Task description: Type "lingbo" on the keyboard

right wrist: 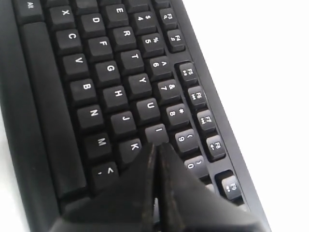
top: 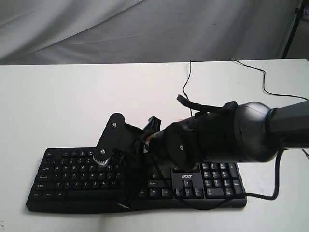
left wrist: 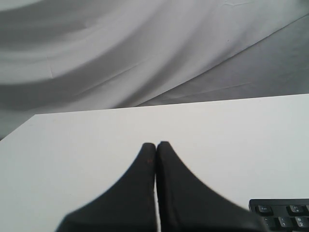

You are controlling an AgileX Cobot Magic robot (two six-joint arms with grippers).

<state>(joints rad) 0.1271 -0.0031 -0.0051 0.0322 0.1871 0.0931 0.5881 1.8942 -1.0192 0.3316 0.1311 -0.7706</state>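
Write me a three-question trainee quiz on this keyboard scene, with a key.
1. True or false: the left arm's fingers are shut, with bare table beyond them.
2. The right arm's fingers have their tips at which key? A) X B) I C) G
3. Fill in: the white logo on the keyboard reads ____.
Key: 1 true; 2 B; 3 acer.

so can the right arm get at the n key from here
Probably yes: the right gripper, shut, points at the I key, and the N key sits uncovered nearby on the keyboard, nothing between them.
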